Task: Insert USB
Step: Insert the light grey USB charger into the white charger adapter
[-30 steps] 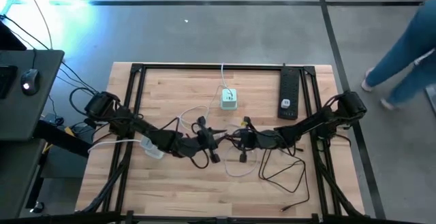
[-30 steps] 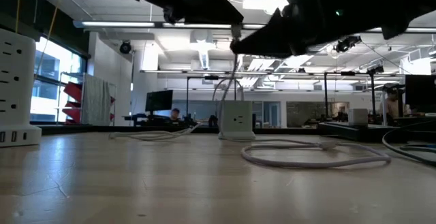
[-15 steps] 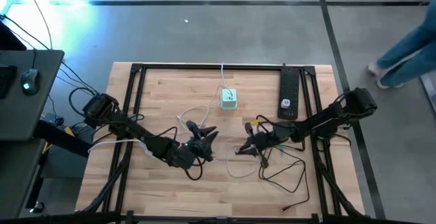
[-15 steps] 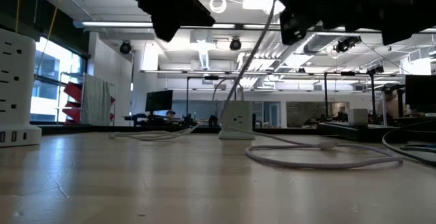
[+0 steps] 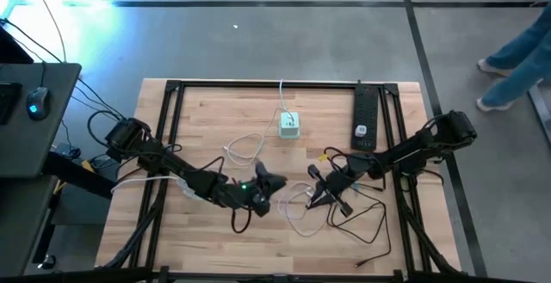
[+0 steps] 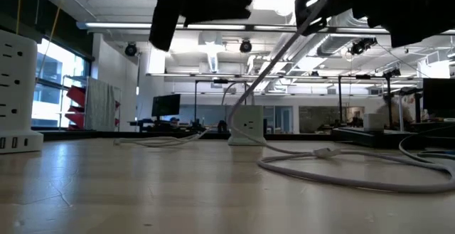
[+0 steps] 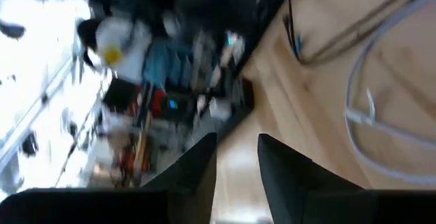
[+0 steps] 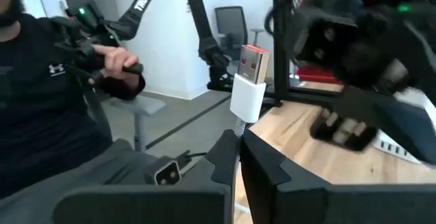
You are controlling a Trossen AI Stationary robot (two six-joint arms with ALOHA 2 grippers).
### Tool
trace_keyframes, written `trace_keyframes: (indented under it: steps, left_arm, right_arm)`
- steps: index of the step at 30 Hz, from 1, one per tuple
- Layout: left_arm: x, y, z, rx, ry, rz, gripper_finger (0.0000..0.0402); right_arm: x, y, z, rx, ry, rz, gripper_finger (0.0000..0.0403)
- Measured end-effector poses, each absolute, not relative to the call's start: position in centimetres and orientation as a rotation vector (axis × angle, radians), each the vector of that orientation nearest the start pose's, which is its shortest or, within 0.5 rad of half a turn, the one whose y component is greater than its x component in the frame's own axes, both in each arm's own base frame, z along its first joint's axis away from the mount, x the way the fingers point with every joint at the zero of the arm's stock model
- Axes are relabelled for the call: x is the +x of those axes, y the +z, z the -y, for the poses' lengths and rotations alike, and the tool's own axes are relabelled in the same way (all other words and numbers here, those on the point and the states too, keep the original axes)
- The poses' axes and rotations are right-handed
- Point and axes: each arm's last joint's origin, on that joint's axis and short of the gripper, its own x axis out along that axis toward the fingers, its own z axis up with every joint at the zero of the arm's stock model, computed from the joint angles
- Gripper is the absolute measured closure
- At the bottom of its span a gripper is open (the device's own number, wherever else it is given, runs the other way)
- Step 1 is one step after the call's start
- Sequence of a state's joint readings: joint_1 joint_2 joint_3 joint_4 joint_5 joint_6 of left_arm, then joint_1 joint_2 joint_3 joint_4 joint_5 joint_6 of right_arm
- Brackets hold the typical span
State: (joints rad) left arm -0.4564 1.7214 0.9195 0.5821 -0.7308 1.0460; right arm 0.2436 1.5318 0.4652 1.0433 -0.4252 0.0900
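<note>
My right gripper (image 5: pixel 312 188) (image 8: pixel 238 142) is shut on a white USB cable and holds its plug (image 8: pixel 246 94) in the air over the table's middle, the red-tongued metal connector (image 8: pixel 254 59) pointing away from the fingers. The cable (image 6: pixel 281 49) slants down to a loose loop (image 5: pixel 297 218) lying on the wood. My left gripper (image 5: pixel 272 183) (image 7: pixel 235 146) hovers just left of it, open, with nothing between its fingers. A white charger cube (image 5: pixel 288 125) (image 6: pixel 247 126) stands on the table farther back, with its own white lead. My right gripper pinches the cable's ribbed neck (image 8: pixel 238 126), just behind the white plug body, between its two fingertips. The plug sticks out beyond the fingertips, tilted, lifted clear of the table. The fingers come level from the table's right side. Behind the fingers the cable hangs slack.
A black power strip (image 5: pixel 365 115) lies at the back right and a thin black cable (image 5: pixel 362 218) coils near the front right. A white outlet tower (image 6: pixel 15 92) stands at the low view's left. A seated person (image 8: pixel 48 88) is beyond the table; another walks past (image 5: pixel 516 59).
The two grippers, close together over the table's middle a second ago, have drawn apart. My right gripper has gone mostly toward the table's front and turned, taking the plug along; the cable now slants up to it. My left gripper has rolled about its own axis.
</note>
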Motion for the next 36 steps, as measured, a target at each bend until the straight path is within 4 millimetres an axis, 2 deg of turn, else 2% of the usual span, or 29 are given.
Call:
trace_keyframes:
  steps: [4,9,14,20,27,30,33,36]
  left_arm:
    - [33.5,21.8,14.4,1.203,0.064,-0.194,0.0279]
    - [34.4,22.8,14.8,1.271,0.041,-0.16,0.0247]
    - [36.0,22.7,15.4,1.529,0.114,-0.248,0.0243]
    - [37.4,21.5,16.8,1.796,0.021,-0.372,0.0243]
    - [37.7,23.3,18.1,1.765,0.1,-0.368,0.0243]
    - [37.6,23.6,18.7,1.798,0.037,-0.356,0.0243]
    - [37.5,23.2,19.0,1.874,-0.087,-0.435,0.0243]
    - [37.6,23.1,18.6,1.847,-0.116,-0.485,0.0248]
  right_arm:
    - [26.5,17.8,-7.3,0.119,0.642,-0.082,0.0403]
    - [26.6,17.6,-7.0,0.129,0.63,-0.103,0.0403]
    - [26.6,17.5,-7.0,0.13,0.629,-0.118,0.0403]
    - [26.6,17.3,-7.0,0.134,0.627,-0.135,0.0403]
    - [26.5,17.0,-7.0,0.124,0.626,-0.161,0.0403]
    - [26.5,17.0,-7.0,0.122,0.626,-0.165,0.0403]
    - [26.5,17.0,-7.0,0.123,0.626,-0.165,0.0403]
    - [26.5,17.0,-7.0,0.122,0.626,-0.164,0.0403]
